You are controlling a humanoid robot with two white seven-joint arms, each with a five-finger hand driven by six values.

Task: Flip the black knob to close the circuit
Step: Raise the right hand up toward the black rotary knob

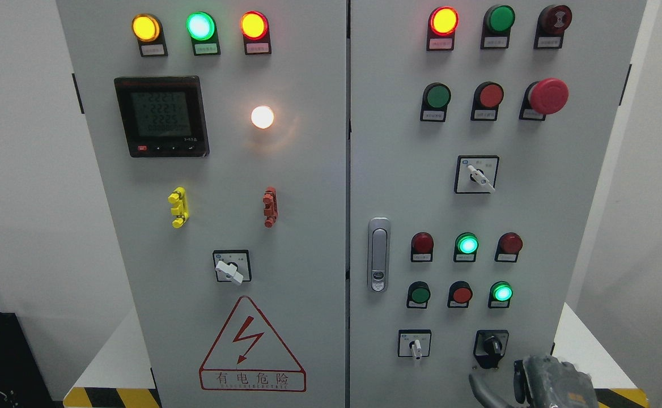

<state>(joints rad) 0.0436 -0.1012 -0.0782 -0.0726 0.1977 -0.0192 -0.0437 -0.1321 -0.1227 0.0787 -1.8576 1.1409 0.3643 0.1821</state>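
The black knob sits at the lower right of the frame, on the right door of the electrical cabinet, to the right of a white selector switch. Just below it, at the bottom edge, the right hand rises into view; whether its fingers are apart or together cannot be told, as they are mostly cut off. The left hand is out of view. The knob looks like stiff, hard plastic with a raised central ridge; pinching that ridge from both sides should give the best turning grip.
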